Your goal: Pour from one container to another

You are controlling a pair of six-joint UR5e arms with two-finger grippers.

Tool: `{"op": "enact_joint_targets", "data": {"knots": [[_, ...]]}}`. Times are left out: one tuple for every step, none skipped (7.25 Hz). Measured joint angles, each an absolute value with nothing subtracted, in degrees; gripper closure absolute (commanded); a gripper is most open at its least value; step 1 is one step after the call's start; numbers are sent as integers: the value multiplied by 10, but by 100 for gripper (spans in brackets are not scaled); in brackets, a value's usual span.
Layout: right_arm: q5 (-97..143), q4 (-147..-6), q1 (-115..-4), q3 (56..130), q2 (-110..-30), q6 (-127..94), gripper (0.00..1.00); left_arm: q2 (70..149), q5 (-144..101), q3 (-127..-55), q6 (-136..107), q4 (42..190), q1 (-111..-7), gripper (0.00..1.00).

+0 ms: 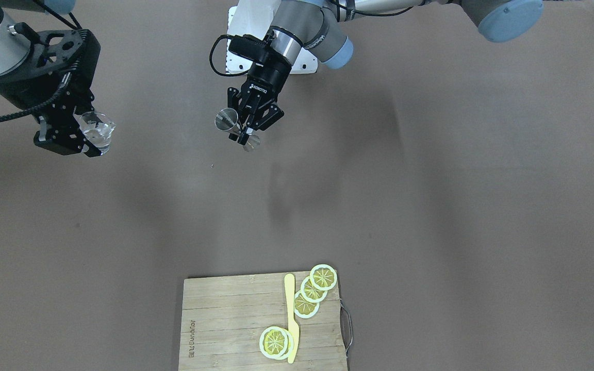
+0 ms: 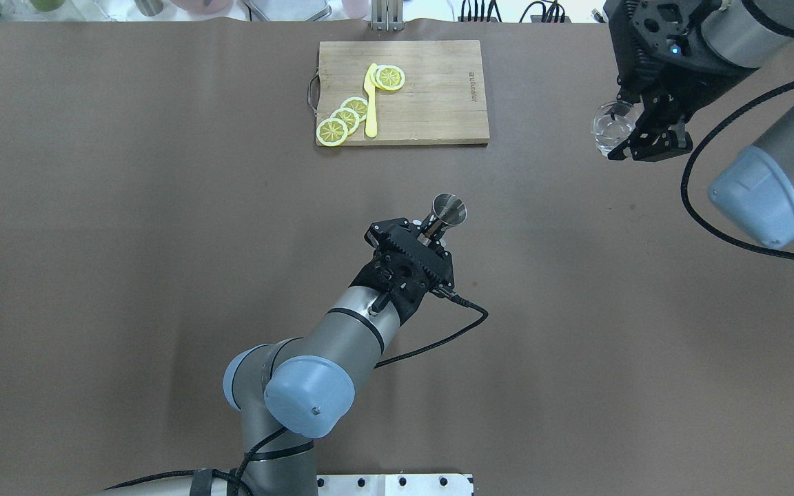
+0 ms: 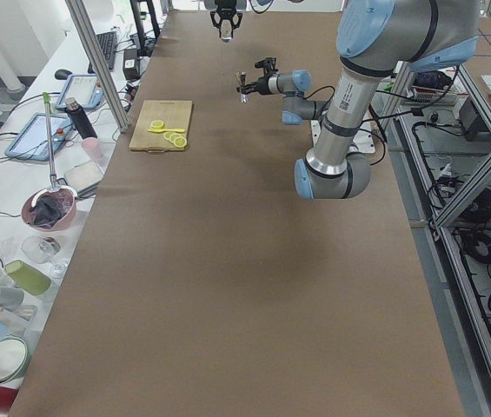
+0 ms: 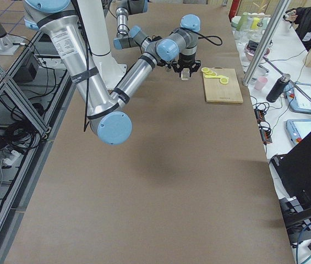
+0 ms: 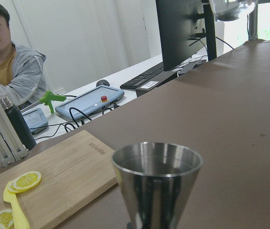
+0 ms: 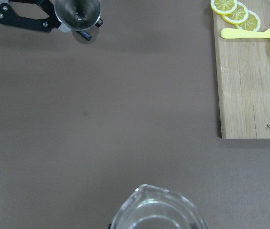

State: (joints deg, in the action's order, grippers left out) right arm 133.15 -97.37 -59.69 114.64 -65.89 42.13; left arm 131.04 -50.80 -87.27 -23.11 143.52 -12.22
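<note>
A steel double-ended jigger (image 2: 449, 209) hangs above the middle of the table, with my left gripper (image 2: 431, 231) shut on its narrow waist. In the left wrist view its upper cup (image 5: 156, 174) stands upright and close. From the front, the jigger (image 1: 226, 119) sits between the fingers of the left gripper (image 1: 244, 135). My right gripper (image 2: 635, 138) is shut on a clear glass pitcher (image 2: 609, 127), held off the table at the far right. The pitcher (image 1: 97, 131) appears at the front view's left, and its rim (image 6: 156, 210) fills the bottom of the right wrist view, well apart from the jigger (image 6: 77, 12).
A wooden cutting board (image 2: 431, 103) lies at the table's far edge with lemon slices (image 2: 343, 118) and a yellow knife (image 2: 371, 100) on it. Brown table surface stretches between the two grippers. An operator (image 5: 5, 52) sits beyond the table.
</note>
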Motion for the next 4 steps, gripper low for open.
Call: {"op": "enact_joint_targets", "data": {"knots": [[1342,-912,-600,1140,-692,401,100,1310,-508,-873,-231,1435,-122,100],[1355,-865,-602,1127,-714,390,100,1310,-508,-873,-231,1435,-122,100],[1375,-825,-606,1108,-728,385,100,1310,-508,-873,-231,1435,-122,100],[1396,-793,-612,1088,-737,384,100,1310,-508,-873,-231,1435,-122,100]]}}
